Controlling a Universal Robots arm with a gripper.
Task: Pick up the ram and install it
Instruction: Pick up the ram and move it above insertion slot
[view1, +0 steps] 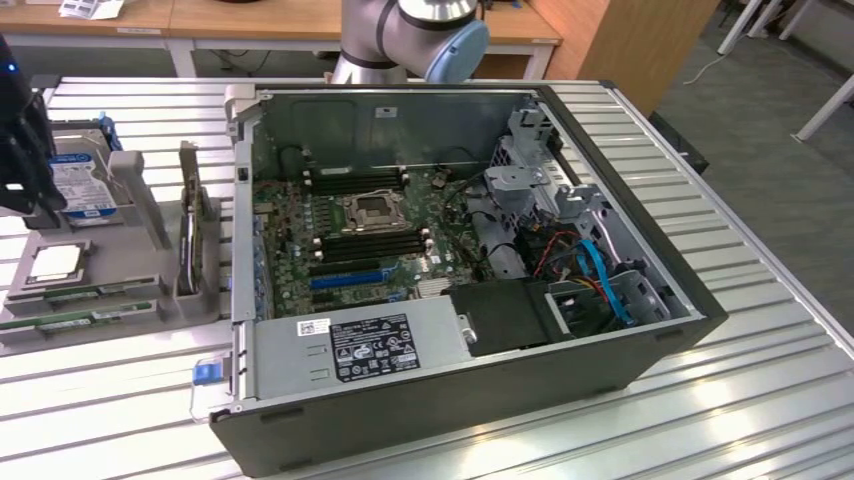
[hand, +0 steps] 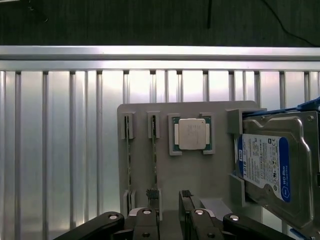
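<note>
Hanging over one end of a grey tray, the claw stands partly open and holds nothing; its two dark fingers are a little apart. One fingertip sits right at the end of the ram, a thin green stick standing on edge in its slot (whether it touches the stick I cannot tell). The other fingertip is over bare tray on the side towards the processor. A second stick stands in the next slot, just beside the ram and away from the processor. Past the processor, a hard drive with a blue label sits in its holder. The tray rests on a slatted metal table.

In the exterior view the tray lies on the table at the exterior view's left of an open computer case. The ram lies towards the tray's near end, just nearer than the processor, with the second stick nearer still. The hard drive stands farther back, and a grey card stands on edge beside the case. The claw's dark body hangs at the exterior view's left edge over the hard drive. The arm rises at the table's far side.
</note>
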